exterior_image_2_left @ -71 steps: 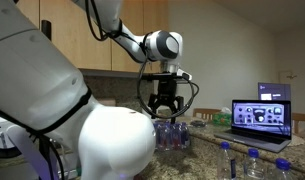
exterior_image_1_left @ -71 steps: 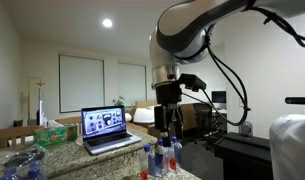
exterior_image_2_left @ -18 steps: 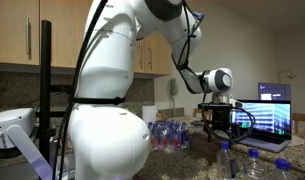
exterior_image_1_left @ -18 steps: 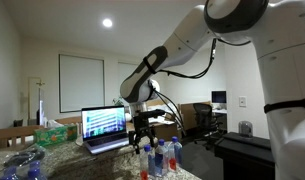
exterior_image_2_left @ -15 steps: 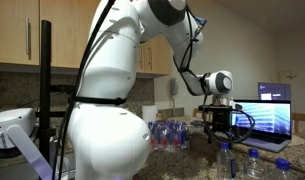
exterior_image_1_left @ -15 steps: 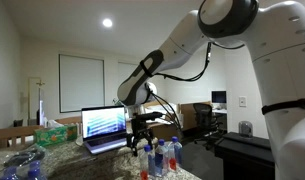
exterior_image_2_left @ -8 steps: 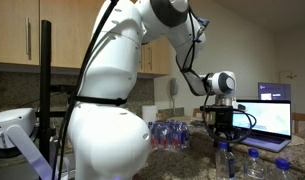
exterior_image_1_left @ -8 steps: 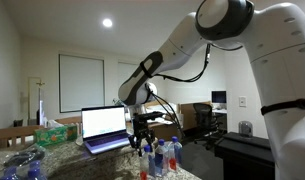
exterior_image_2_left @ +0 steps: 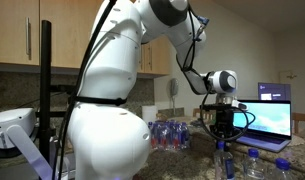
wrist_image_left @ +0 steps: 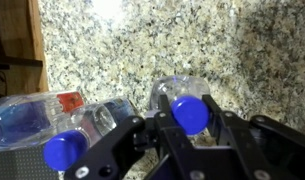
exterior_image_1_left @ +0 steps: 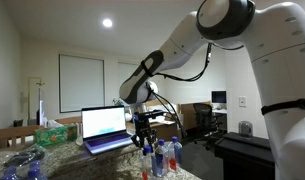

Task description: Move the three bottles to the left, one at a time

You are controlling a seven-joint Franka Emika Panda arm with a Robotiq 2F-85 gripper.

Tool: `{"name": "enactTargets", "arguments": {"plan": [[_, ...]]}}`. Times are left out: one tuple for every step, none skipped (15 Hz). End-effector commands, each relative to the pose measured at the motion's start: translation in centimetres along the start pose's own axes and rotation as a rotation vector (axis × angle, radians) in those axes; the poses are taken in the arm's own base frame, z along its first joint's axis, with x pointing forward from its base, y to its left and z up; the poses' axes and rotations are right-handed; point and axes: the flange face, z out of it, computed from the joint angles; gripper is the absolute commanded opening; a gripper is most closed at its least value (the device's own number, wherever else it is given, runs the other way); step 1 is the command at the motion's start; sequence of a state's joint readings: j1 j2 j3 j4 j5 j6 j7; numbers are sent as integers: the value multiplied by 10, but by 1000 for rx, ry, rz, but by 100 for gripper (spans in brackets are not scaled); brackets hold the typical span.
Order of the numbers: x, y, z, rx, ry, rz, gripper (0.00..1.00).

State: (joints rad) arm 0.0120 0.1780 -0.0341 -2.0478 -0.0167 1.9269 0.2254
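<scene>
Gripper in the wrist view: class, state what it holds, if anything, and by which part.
The gripper holds one blue-capped bottle, clamped at its cap end.

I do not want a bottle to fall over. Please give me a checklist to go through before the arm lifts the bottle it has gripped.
1. Gripper shut on the blue cap of the small clear plastic bottle: ok.
2. Cap centred between the fingers: ok in the wrist view.
3. Neighbouring clear bottle with red label free of the gripper: cannot tell, it is very close.
4. Bare patch of speckled granite countertop next to the held bottle: ok.
5. Open grey laptop out of the way of the move: ok.
</scene>
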Motion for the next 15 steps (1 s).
{"name": "enactTargets", "arguments": {"plan": [[-5,-11,-12,-12,-11,32,14],[-6,-16,-17,-13,-5,35,15],[-10,-24,-28,-15,6,29,15],[-12,-32,-36,-14,22,29,15],[-18,-44,-50,-21,36,-1,14],[-21,-55,-62,-20,45,-31,14],[-26,-70,-75,-26,43,-77,15],[-30,-87,-87,-38,35,-117,15],[-36,-111,-97,-54,16,-170,15],[-40,-131,-104,-67,6,-209,14],[-47,-158,-112,-81,-5,-252,14],[-50,-179,-116,-90,-5,-282,14],[-55,-205,-119,-102,-11,-307,14],[-56,-223,-121,-110,-19,-334,14],[-57,-241,-119,-123,-34,-352,14]]}}
